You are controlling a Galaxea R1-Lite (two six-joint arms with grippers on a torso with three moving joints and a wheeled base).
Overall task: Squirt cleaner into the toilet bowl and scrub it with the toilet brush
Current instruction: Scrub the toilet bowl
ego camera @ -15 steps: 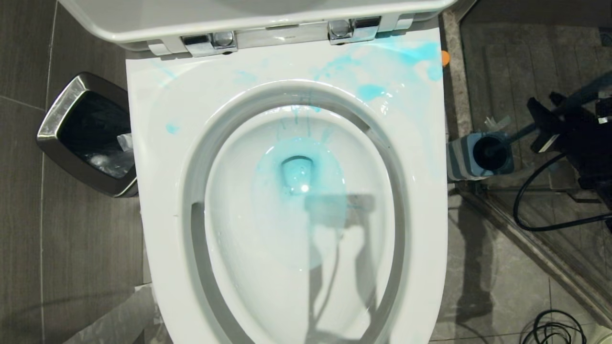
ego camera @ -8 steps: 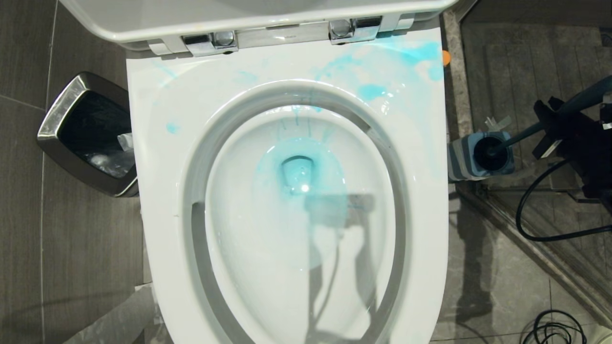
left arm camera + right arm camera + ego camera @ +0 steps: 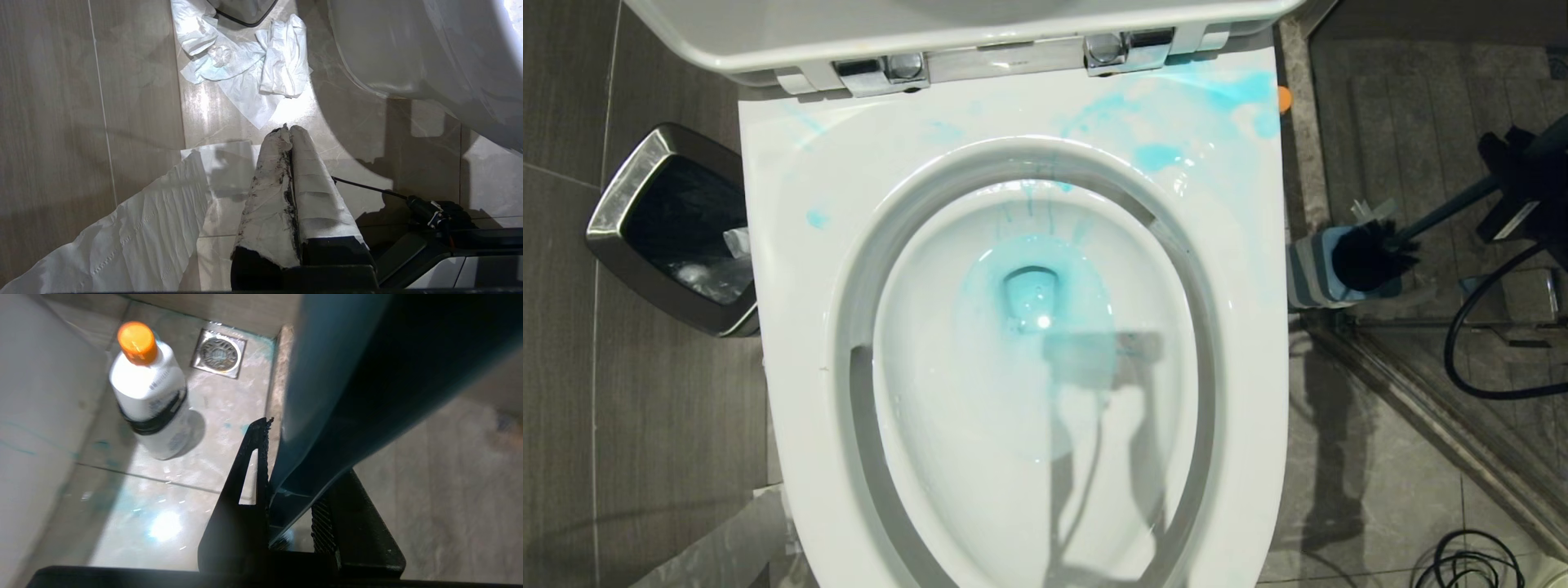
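One brush is what this step turns on: the toilet brush (image 3: 1405,233) is hanging with its dark bristle head just above the mouth of its blue-and-grey holder (image 3: 1311,273), beside the right flank of the toilet bowl (image 3: 792,327), and its slim shaft is slanting up and away to my right gripper (image 3: 286,477). My jaws are standing narrowly apart and clamping the thick blue-grey handle between their ridged pads, as the right wrist view is showing.

To do this well, I am judging that the head needs to be clear of the holder's rim before I am swinging sideways, or the holder is going to tip. I am gripping far from the bristles, so the head is likely to sway; a slow carry over the seat and a firm clamp are what I am aiming for, with the head going down into the blue-tinted water at the drain.

Turquoise liquid is already streaking the back of the seat and pooling in the bowl, so the squirting looks done. Outward from there, the cleaner (image 3: 149,392) is standing upright on the floor near a square drain (image 3: 218,355). My left gripper (image 3: 290,130) is pointing at the floor beside the bowl, its wrapped fingers pressed together on nothing, crumpled tissue (image 3: 245,69) lying beyond it. A steel-rimmed bin (image 3: 670,229) is sitting on the bowl's far side.
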